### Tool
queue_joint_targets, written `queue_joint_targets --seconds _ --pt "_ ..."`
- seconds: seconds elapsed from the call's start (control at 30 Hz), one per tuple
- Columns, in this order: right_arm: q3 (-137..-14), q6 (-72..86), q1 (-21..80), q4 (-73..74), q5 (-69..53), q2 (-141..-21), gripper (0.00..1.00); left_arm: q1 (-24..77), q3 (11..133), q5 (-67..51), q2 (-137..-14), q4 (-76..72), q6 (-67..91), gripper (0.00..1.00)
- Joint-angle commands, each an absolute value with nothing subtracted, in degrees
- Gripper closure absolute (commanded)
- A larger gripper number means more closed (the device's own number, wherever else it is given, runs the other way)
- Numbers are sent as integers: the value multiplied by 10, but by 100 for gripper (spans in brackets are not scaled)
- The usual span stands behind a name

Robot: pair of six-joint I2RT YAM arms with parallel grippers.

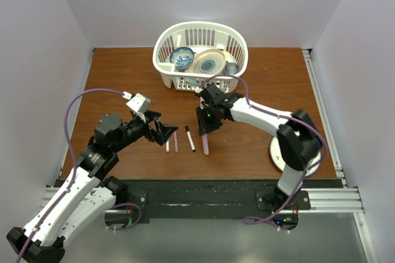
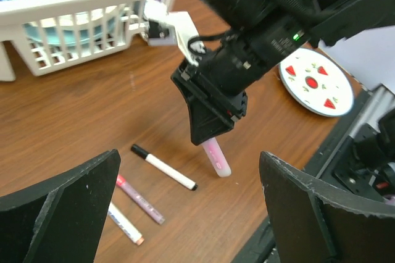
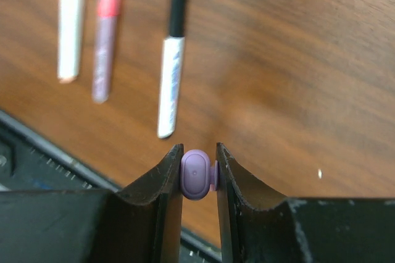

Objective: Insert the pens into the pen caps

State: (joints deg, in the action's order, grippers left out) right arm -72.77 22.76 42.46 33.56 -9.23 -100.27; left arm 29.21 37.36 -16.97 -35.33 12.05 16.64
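My right gripper point(image 1: 205, 131) point(image 3: 199, 159) is shut on the lilac clipped end of the lilac-pink highlighter point(image 1: 205, 146) point(image 2: 217, 158). The highlighter hangs steeply, its pale lower end at the wood. Left of it three pens lie side by side. The white pen point(image 1: 190, 139) point(image 2: 164, 168) point(image 3: 171, 84) has a black cap on its far end. The maroon pen point(image 1: 175, 141) point(image 2: 141, 199) point(image 3: 106, 34) has a red-pink cap end. The white pen point(image 1: 167, 146) point(image 2: 126, 226) has a reddish tip. My left gripper point(image 1: 164, 133) point(image 2: 189, 173) stands open just left of them, holding nothing. I see no loose pen caps.
A white basket point(image 1: 237, 53) point(image 2: 74, 4) with bowls and plates stands at the back centre. A white plate point(image 2: 311, 84) with red fruit prints lies at the right, near the right arm's base. The table's black front rail point(image 1: 203, 183) runs close in front of the pens.
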Motion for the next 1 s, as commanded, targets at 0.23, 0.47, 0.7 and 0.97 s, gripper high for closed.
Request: queue_joint_targets --seconds 0.23,0.47,0.7,0.97 --pt "-795 276 390 321 -28 -1098 68 288 359 -89 -342 122 156 0" --pt "-789 284 388 353 10 -1025 25 289 351 -59 -325 118 164 0" --pt "-674 268 390 327 -10 -783 1 289 342 -92 -306 105 152 0" --pt "-583 315 389 326 49 -470 1 289 333 -129 -259 86 138 0"
